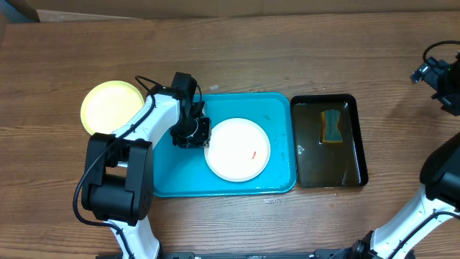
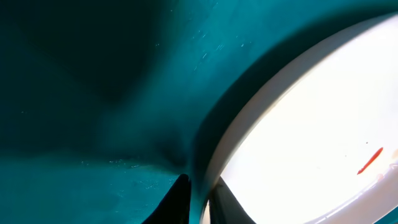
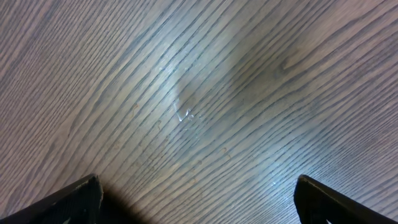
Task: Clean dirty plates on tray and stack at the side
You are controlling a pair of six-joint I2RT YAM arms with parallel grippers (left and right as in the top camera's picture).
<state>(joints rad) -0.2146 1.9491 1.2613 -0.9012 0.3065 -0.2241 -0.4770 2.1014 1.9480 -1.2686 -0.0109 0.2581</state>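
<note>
Tabletop (image 1: 302, 50), brown wood, far left: yellow-green round plate (image 1: 111, 106). Left gripper (image 1: 192, 134) pinched on left rim of white round plate (image 1: 238, 149), red-smeared, lying in turquoise rectangular plastic tray (image 1: 277, 111). Right gripper (image 1: 440, 75) spread wide, empty, well apart; left arm nearer.

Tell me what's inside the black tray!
Dark water fills the black tray, and a blue and yellow sponge lies in it near the far end. What is under the sponge is covered.
</note>
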